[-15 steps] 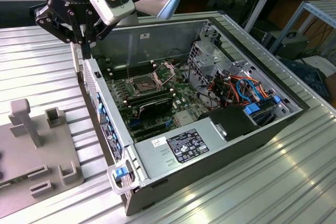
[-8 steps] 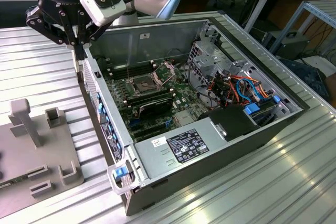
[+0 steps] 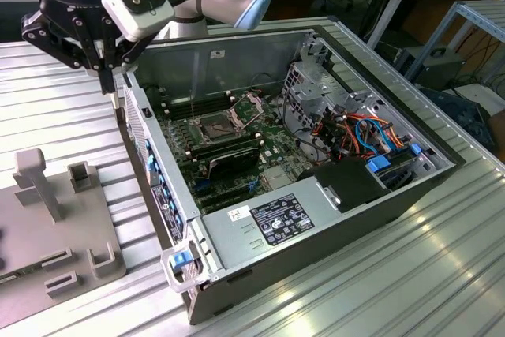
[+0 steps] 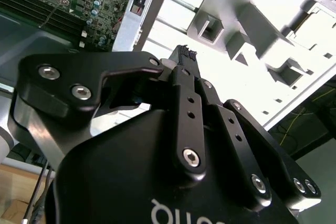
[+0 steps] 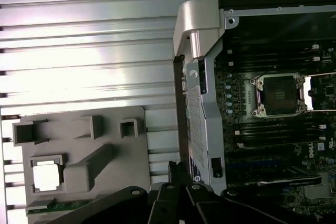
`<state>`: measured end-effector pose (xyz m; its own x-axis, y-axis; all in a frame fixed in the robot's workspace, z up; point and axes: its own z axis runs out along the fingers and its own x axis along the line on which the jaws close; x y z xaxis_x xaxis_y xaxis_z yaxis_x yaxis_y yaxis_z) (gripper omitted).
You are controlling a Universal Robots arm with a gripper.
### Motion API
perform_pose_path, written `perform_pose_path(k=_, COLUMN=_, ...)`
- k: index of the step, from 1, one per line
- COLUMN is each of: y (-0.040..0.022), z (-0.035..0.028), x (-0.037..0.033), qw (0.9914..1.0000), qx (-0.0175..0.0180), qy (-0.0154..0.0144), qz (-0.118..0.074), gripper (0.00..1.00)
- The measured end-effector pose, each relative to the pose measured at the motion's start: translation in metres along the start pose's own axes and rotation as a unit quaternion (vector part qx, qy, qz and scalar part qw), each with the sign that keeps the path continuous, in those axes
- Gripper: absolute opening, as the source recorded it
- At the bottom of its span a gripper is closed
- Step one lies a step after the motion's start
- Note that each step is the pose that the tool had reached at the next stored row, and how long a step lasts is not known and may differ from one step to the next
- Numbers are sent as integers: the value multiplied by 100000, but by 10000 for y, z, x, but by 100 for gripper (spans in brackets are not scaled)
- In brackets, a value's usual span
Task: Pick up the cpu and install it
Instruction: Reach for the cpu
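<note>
**Exterior view.** The gripper hangs point-down over the table at the exterior view's left, just beside the far left corner of the open case. A grey fixture lies nearer on that side. The socket sits on the board inside the case.

**Second wrist view.** The fingers are pressed together with nothing between them, above the gap between case wall and fixture.

**First wrist view.** The cpu lies flat in a square recess of the fixture, outside the case and well apart from both socket and gripper.
</note>
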<state>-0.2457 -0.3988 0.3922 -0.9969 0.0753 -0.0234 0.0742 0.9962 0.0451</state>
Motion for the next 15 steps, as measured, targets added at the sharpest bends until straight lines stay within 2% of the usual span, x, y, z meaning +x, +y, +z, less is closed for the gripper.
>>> perform_pose_path(k=15, y=-10, z=-3, x=132, qw=100000, qx=4, qy=3, qz=2, gripper=11)
